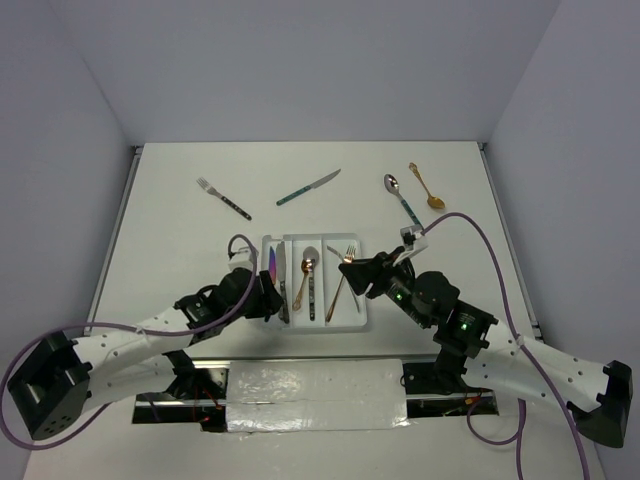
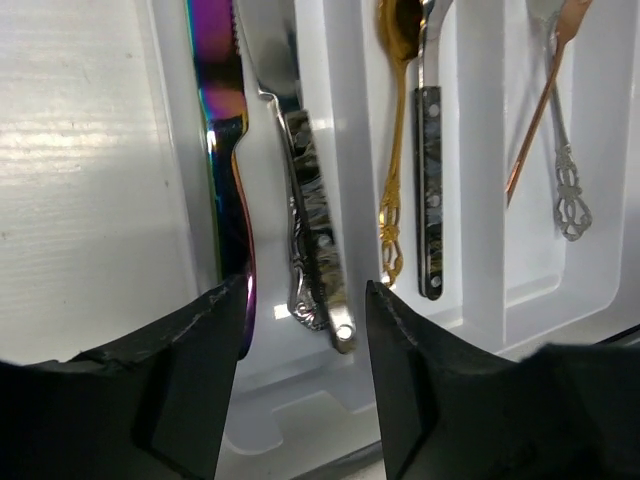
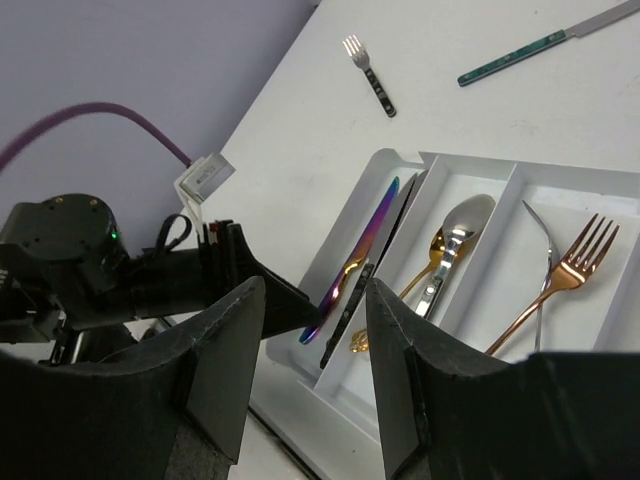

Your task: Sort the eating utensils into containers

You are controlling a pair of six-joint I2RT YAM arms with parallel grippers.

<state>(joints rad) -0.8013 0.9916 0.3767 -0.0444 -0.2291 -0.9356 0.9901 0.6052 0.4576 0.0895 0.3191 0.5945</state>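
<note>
The white tray (image 1: 362,318) has three long compartments. The left one holds an iridescent purple knife (image 2: 225,150) and a silver knife (image 2: 305,200) that leans on the divider. The middle one holds a gold spoon (image 2: 395,150) and a dark-handled spoon (image 2: 429,180). The right one holds a copper fork (image 2: 540,110) and a silver fork (image 2: 568,190). My left gripper (image 1: 274,300) is open and empty, its jaws astride the knife handles' near ends (image 2: 300,330). My right gripper (image 1: 354,272) is open and empty above the tray's right side; in its wrist view it is at the lower middle (image 3: 315,330).
Loose on the table beyond the tray lie a dark-handled fork (image 1: 223,198), a teal-handled knife (image 1: 308,187), a teal-handled spoon (image 1: 401,197) and a gold spoon (image 1: 427,186). Grey walls close in the table's left, right and far sides.
</note>
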